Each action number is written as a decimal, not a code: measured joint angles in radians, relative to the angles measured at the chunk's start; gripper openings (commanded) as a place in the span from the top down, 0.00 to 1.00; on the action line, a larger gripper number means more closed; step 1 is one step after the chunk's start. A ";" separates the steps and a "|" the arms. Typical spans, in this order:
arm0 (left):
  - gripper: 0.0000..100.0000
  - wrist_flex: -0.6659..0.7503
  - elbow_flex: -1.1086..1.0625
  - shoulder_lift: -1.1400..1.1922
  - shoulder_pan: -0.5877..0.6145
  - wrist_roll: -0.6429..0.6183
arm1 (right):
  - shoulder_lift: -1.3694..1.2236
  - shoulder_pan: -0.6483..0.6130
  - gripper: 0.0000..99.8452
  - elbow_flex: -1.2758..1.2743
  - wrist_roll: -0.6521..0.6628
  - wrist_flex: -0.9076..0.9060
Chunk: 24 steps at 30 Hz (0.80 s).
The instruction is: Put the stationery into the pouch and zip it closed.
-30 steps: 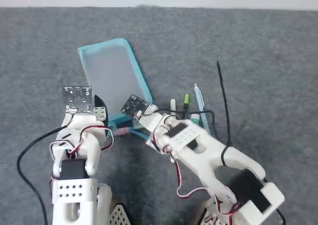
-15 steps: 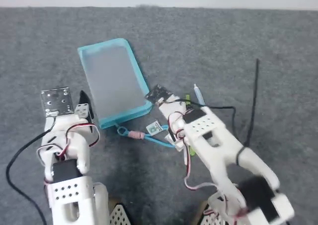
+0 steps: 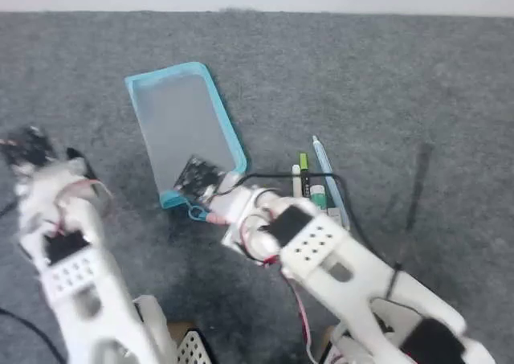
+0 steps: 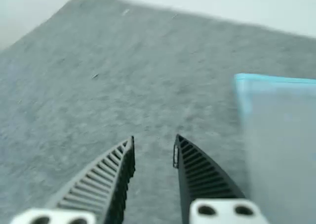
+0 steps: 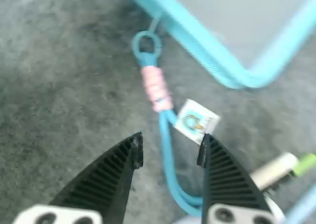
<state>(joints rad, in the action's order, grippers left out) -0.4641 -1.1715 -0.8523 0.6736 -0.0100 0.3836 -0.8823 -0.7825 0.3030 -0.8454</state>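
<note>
Right hand open | pouch strap between jaws | pouch just beyond

The pouch is laid on the table, just ahead of the right gripper. Its strap is stretched from the pouch's corner back between that gripper's fingers, with a tag beside it. The pens are ranged to this gripper's right. The left gripper is placed to the pouch's left, apart from it.
</note>
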 measured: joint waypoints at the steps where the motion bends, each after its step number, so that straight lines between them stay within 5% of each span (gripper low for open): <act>1: 0.88 0.000 0.054 0.075 0.026 0.000 | -0.043 -0.011 0.81 0.011 0.000 0.009; 10: 0.88 -0.245 0.641 0.555 0.198 0.005 | -0.356 -0.025 0.81 0.196 0.012 0.029; 21: 0.88 -0.292 0.697 0.562 0.178 0.080 | -0.620 -0.029 0.81 0.385 0.037 0.044; 24: 0.88 -0.292 0.697 0.562 0.178 0.083 | -0.646 -0.029 0.89 0.411 0.037 0.044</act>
<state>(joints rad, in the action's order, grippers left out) -0.7557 -0.4749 -0.2908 0.8516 0.0729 -0.2624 -0.9114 -0.3713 0.3399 -0.8009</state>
